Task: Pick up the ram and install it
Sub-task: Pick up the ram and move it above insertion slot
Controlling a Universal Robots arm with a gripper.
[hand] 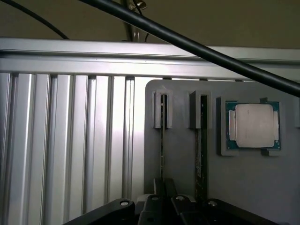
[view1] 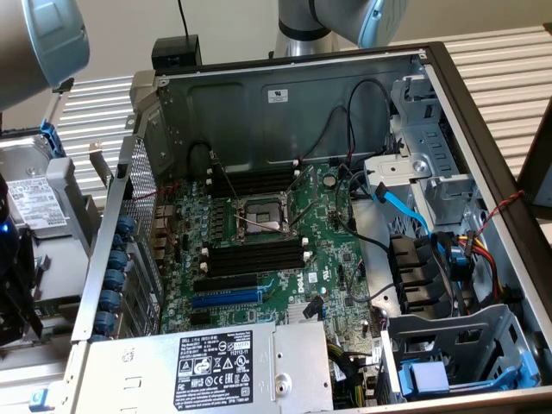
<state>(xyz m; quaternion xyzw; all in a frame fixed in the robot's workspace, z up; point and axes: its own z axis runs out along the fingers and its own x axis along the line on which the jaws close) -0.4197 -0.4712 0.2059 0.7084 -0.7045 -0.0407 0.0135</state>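
Case [view1: 285, 95]: open tower lying on the ribbed bench [hand: 61, 140]; a small white sticker on its inner wall, which I cannot read
Motherboard [view1: 336, 259]: green, filling the case floor; I read a white "DELL" mark near its middle
Power supply [view1: 293, 362]: grey box along the case edge at the exterior view's bottom; its black label [view1: 216, 366] carries white warning symbols and print too fine for me to read
Holder [hand: 262, 187]: grey plate on the bench, with upright slots and a square recess
Black cable [hand: 197, 47]: slants across the wrist view, in front of the bench rail
Memory slots [view1: 259, 256]: black, beside the processor socket [view1: 261, 216]
Processor [hand: 254, 125]: silver lid, lying in the holder's recess
The ram [hand: 162, 145]: edge-on in the slot nearest the holder edge that meets the bare bench ribs
Second stick [hand: 200, 150]: in the next slot, between the ram and the processor
Gripper [hand: 164, 187]: over that holder edge; I see the fingers drawn together on the ram's thin edge
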